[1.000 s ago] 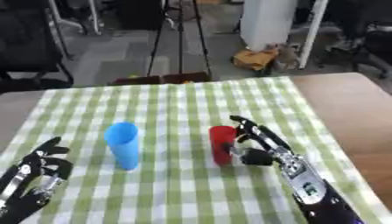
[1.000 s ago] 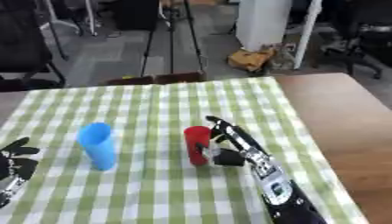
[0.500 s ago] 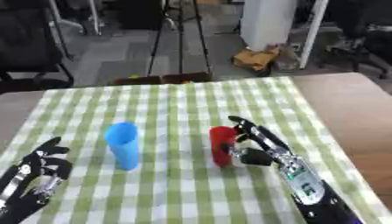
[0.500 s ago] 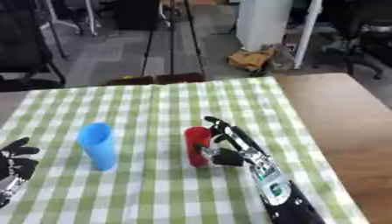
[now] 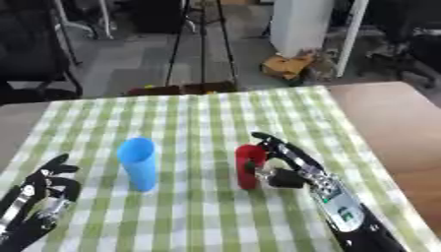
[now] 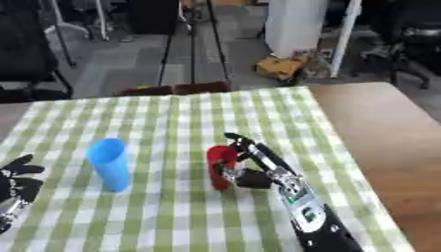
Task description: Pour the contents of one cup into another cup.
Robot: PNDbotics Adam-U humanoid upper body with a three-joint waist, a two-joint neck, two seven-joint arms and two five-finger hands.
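A red cup [image 5: 250, 165] stands upright on the green checked tablecloth [image 5: 198, 118], right of centre. My right hand [image 5: 284, 165] comes in from the lower right and lies against the cup's right side, fingers stretched past it and thumb across its front about mid-height; the fingers look straight. A taller blue cup [image 5: 138, 163] stands upright to the left, about a hand's width from the red one. My left hand [image 5: 41, 197] is held open near the lower left corner, fingers up, apart from both cups. What either cup holds is hidden.
Bare brown table [image 5: 392, 123] shows to the right of the cloth. Beyond the far edge are a tripod [image 5: 203, 44], a black chair [image 5: 34, 44] and a white column [image 5: 301, 24] on the floor.
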